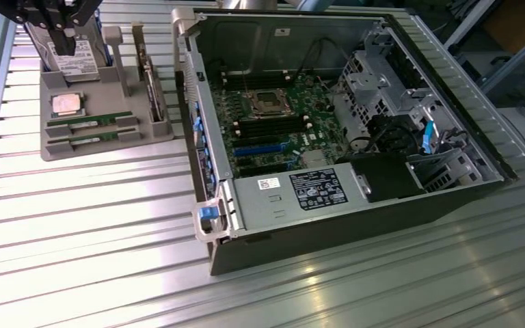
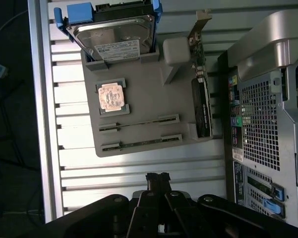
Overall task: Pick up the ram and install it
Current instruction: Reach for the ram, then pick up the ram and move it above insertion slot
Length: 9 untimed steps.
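Note:
Two green ram sticks lie edge-up in slots of a grey holder tray (image 1: pixel 107 147), one (image 1: pixel 92 124) just behind the other (image 1: pixel 93 139). The wrist view looks down on them as thin strips, the first ram (image 2: pixel 139 123) and the second ram (image 2: pixel 141 143). My gripper (image 1: pixel 60 33) hangs high over the back of the tray, above the hard drive, well clear of both sticks. In the wrist view the gripper (image 2: pixel 157 177) has its fingertips pressed together, shut with nothing in it.
The tray also carries a hard drive (image 2: pixel 116 39) standing in a blue bracket, a square silver processor (image 2: pixel 111 95) and an upright expansion card (image 2: pixel 202 101). An open computer case (image 1: pixel 210 225) stands at the exterior view's right of the tray, with black memory slots (image 1: pixel 267 127) on its motherboard.

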Each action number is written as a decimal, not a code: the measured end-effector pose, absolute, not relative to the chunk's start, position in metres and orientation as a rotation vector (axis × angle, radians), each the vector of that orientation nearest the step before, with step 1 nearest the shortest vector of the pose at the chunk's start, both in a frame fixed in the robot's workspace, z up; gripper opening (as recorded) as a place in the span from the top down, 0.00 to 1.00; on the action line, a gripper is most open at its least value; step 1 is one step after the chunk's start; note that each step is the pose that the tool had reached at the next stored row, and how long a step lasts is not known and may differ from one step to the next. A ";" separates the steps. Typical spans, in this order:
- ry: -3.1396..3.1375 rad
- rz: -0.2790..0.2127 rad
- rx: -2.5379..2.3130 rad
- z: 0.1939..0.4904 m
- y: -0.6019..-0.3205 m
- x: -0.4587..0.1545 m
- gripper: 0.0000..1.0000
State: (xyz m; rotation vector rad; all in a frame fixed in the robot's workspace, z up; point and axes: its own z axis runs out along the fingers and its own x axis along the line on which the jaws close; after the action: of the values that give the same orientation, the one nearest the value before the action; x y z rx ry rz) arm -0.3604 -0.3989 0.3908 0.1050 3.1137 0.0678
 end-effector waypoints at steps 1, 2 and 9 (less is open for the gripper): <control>3.114 0.068 0.105 0.391 -0.399 -0.360 0.89; 3.114 0.068 0.105 0.391 -0.399 -0.360 0.89; 3.116 0.068 0.054 0.391 -0.399 -0.360 0.89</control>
State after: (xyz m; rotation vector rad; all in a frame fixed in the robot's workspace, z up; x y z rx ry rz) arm -0.3604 -0.3989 0.3908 0.0537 3.1157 0.0685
